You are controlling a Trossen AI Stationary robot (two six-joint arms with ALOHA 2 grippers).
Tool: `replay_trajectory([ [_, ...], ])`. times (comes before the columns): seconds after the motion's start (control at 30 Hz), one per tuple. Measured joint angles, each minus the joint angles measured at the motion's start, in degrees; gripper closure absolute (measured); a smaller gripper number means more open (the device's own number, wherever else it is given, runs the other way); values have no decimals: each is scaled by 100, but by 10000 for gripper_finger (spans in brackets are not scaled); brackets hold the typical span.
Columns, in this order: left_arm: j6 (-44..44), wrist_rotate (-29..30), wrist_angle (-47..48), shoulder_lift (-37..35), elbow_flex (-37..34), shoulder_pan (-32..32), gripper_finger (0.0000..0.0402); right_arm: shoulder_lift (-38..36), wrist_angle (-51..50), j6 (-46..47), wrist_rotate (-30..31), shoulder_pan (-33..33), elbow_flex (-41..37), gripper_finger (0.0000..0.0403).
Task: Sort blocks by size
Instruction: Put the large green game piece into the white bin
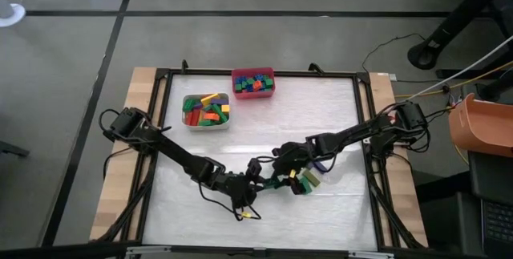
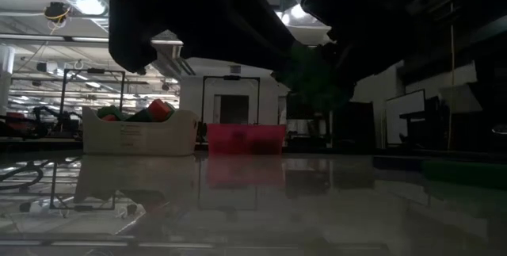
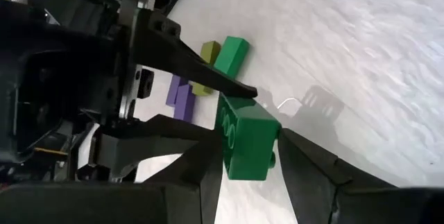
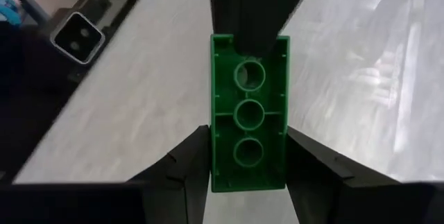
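Observation:
A long green block [image 4: 248,113] hangs above the table near its front middle, held between both arms. My left gripper [image 3: 248,142] comes from the table's left and is shut on one end of it. My right gripper [image 4: 248,135] comes from the right and is shut on the other end. In the high view the two grippers [image 1: 260,185] [image 1: 287,175] meet over the green block [image 1: 276,183]. Loose blocks lie on the table just right of them: a yellow-green one [image 1: 309,179], a purple one [image 1: 321,165] and a green bar [image 3: 232,54]. My left gripper pinches the green block's end [image 3: 267,158] between its two fingers, one on the hollow underside, the other on the studded top. The fingers slant down from the table's left. The block is clear of the table, its shadow below it. My right gripper pinches the block's two long sides [image 4: 220,161] between its two fingers, near the end toward its wrist. The hollow underside with its three round tubes faces the wrist camera. A finger [image 4: 243,9] of the left gripper covers the block's far end.
A white bin [image 1: 206,123] with long blocks and a red bin [image 1: 253,92] with small blocks stand at the table's far edge, left of centre. A black frame [image 1: 365,131] runs round the table top. Bare table lies between the bins and the grippers.

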State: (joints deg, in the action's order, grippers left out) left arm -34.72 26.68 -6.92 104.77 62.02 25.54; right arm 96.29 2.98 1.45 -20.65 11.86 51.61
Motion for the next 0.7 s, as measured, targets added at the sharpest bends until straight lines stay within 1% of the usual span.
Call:
replay_trajectory([
  [0.37,42,22,45,-4,0,-2,274,0,18,164,-60,-37,-4,244],
  [0.53,416,37,72,-4,0,-4,274,0,39,164,-59,-102,-7,244],
  [0.7,470,41,97,-4,-1,-2,274,1,145,218,-41,-107,-12,244],
])
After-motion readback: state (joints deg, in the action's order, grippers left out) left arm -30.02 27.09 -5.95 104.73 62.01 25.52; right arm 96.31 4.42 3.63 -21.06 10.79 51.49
